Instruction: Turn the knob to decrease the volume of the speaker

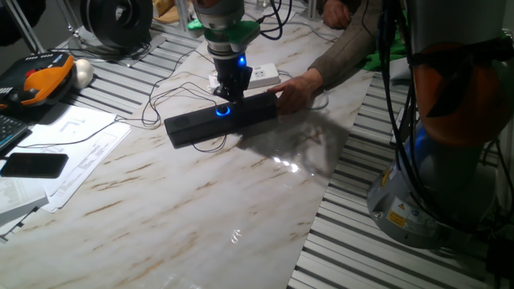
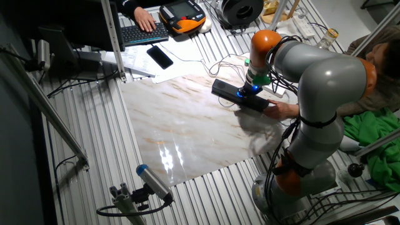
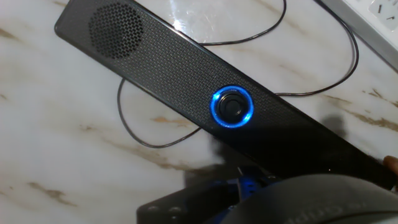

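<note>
The speaker (image 1: 217, 120) is a long black bar lying slantwise on the marble table top; it also shows in the other fixed view (image 2: 240, 98) and the hand view (image 3: 161, 56). The knob (image 3: 232, 107) sits at its middle inside a glowing blue ring, with nothing touching it; its glow shows in the fixed views (image 1: 222, 110) (image 2: 240, 94). My gripper (image 1: 227, 93) (image 2: 250, 89) hangs just above the knob. Its fingers are dark and close together, and I cannot tell whether they are open. A person's hand (image 1: 295, 90) holds the speaker's right end.
A white power strip (image 1: 259, 77) lies just behind the speaker, and thin cables (image 3: 298, 93) loop around it. A black phone (image 1: 34, 164), papers (image 1: 76, 148) and an orange pendant (image 1: 42, 83) lie at the left. The person's arm (image 1: 353, 48) reaches in from the back right.
</note>
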{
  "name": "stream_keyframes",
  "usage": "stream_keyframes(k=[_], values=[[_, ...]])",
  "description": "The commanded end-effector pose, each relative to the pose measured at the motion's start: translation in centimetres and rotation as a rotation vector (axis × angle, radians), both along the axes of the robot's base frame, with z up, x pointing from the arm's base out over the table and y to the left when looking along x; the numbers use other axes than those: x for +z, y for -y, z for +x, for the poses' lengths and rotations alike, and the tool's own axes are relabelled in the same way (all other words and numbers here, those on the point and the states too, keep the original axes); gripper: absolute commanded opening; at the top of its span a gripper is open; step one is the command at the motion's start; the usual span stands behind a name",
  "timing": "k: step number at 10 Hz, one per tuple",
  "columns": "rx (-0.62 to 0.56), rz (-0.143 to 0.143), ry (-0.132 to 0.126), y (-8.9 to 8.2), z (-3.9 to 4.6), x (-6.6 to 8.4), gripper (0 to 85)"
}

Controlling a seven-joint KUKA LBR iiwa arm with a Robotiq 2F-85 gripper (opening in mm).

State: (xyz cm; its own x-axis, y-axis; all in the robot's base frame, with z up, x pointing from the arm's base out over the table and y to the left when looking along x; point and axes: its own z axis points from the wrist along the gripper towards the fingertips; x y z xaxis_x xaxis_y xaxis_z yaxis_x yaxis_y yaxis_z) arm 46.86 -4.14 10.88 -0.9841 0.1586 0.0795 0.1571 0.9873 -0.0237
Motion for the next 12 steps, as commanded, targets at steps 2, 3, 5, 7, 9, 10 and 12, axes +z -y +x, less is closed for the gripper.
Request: stream_keyframes(k=[2,3,5,7,9,10,12], values=[[0.002,0.000,0.000,-0.01,-0.01,-0.01,0.0],[0.002,0.002,0.000,0.00,-0.01,-0.01,0.0],[0.004,0.003,0.004,-0.01,-0.03,0.00,0.0],[0.007,0.004,0.006,0.00,-0.03,0.00,0.0],[0.004,0.011,0.009,0.01,-0.06,0.01,0.0],[0.009,0.007,0.012,0.01,-0.06,0.01,0.0],[0.013,0.009,0.007,-0.01,-0.10,0.02,0.0]])
